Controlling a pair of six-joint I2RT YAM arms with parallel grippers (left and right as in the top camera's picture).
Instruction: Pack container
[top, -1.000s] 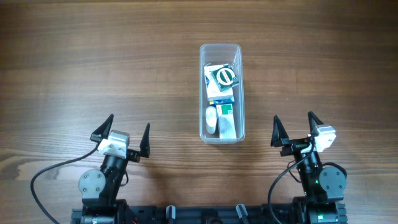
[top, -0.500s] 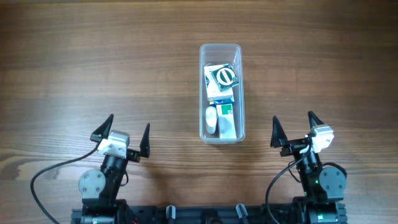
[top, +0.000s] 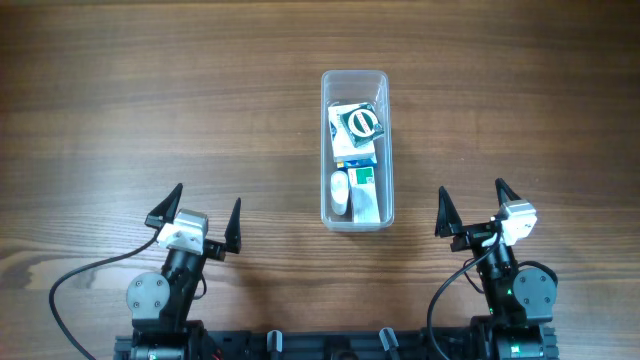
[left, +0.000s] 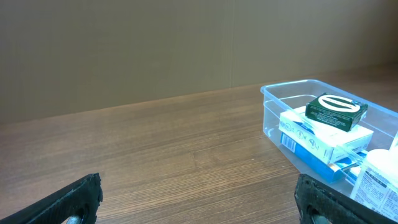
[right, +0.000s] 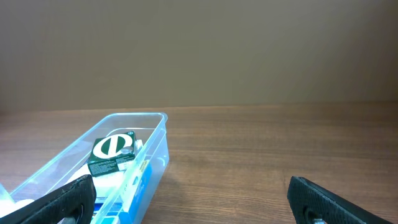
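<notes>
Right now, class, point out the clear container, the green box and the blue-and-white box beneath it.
container (left: 289, 85), left wrist view, far rim.
green box (left: 336, 109), left wrist view, top face.
blue-and-white box (left: 310, 147), left wrist view, blue side.

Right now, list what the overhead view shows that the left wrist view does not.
Overhead only: the right pincer, open, and the container's whole outline. Left wrist only: a plain brown backdrop beyond the table. Both: the open left pincer, the green box atop a blue-and-white box in the container.
</notes>
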